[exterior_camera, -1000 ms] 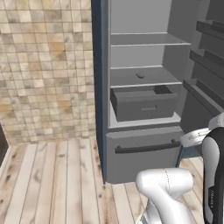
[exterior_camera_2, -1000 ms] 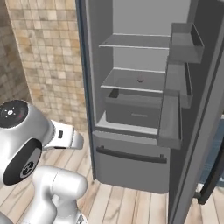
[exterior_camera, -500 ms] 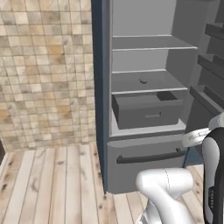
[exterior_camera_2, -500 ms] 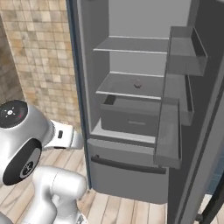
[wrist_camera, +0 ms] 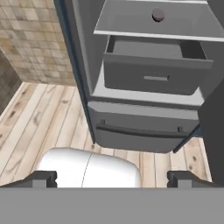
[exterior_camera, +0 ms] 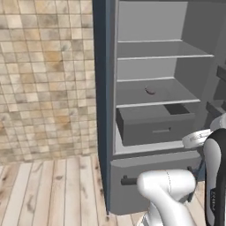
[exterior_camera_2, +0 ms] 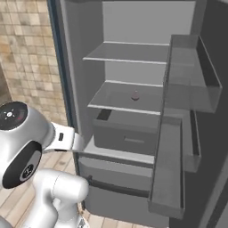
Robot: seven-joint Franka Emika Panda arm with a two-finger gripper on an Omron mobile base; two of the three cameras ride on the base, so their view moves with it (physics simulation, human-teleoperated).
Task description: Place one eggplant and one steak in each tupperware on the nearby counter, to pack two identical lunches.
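Note:
An open grey fridge (exterior_camera: 108, 110) stands in front of me. On its middle shelf lies a small dark rounded thing (exterior_camera: 150, 91) (exterior_camera_2: 135, 95) (wrist_camera: 158, 15), too small to tell whether it is an eggplant or a steak. My gripper (wrist_camera: 113, 178) is open, its two dark fingertips (wrist_camera: 43, 177) far apart with nothing between them. It hangs low, well back from the fridge and pointed at its lower half. The tupperware and the counter are out of view.
Under the shelf a grey drawer (exterior_camera: 154, 126) (wrist_camera: 155, 70) is pulled partly out. Below it is a shut freezer drawer with a bar handle (wrist_camera: 140, 131). The open fridge door with its bins (exterior_camera_2: 178, 133) stands at the right. A tiled wall (exterior_camera: 44, 79) and wooden floor (exterior_camera: 53, 190) lie left.
The whole picture has shifted: the base has driven nearer to the fridge, which now looks larger. The dark thing on the shelf and the drawer have kept their places. The gripper stays open.

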